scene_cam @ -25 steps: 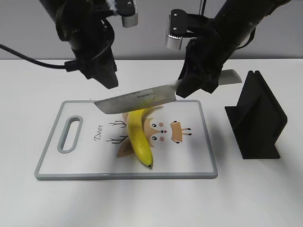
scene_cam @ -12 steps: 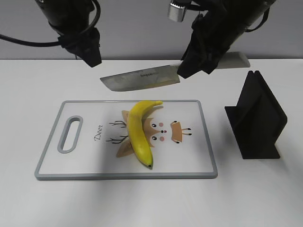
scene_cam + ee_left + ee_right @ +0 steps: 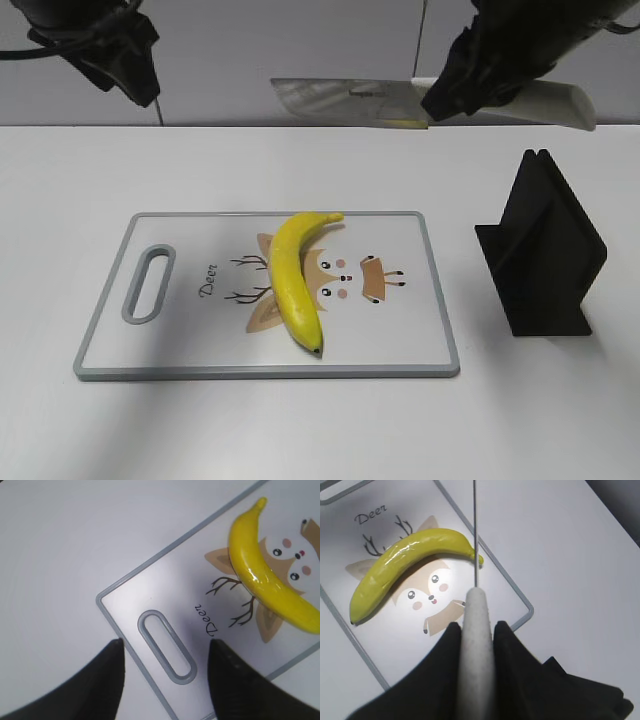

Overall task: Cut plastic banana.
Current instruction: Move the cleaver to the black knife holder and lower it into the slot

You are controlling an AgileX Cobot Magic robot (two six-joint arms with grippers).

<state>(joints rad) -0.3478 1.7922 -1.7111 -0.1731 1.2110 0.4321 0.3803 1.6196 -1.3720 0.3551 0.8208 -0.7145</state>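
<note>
The plastic banana (image 3: 293,278) lies whole and yellow on the white cutting board (image 3: 190,345), over a deer drawing; it also shows in the left wrist view (image 3: 260,580) and the right wrist view (image 3: 405,562). My right gripper (image 3: 476,627) is shut on the pale handle of a knife (image 3: 345,101) and holds it high above the board's far edge, blade level and pointing left. My left gripper (image 3: 164,645) is open and empty, high above the board's handle slot (image 3: 165,645); in the exterior view it sits at the top left (image 3: 135,75).
A black knife stand (image 3: 540,250) stands on the white table to the right of the board. The board has a grey rim and a handle slot (image 3: 148,283) at its left end.
My right gripper has lifted the knife from just above the banana up and to the right. My left gripper has risen and moved left, away from the board. The banana has not moved.
</note>
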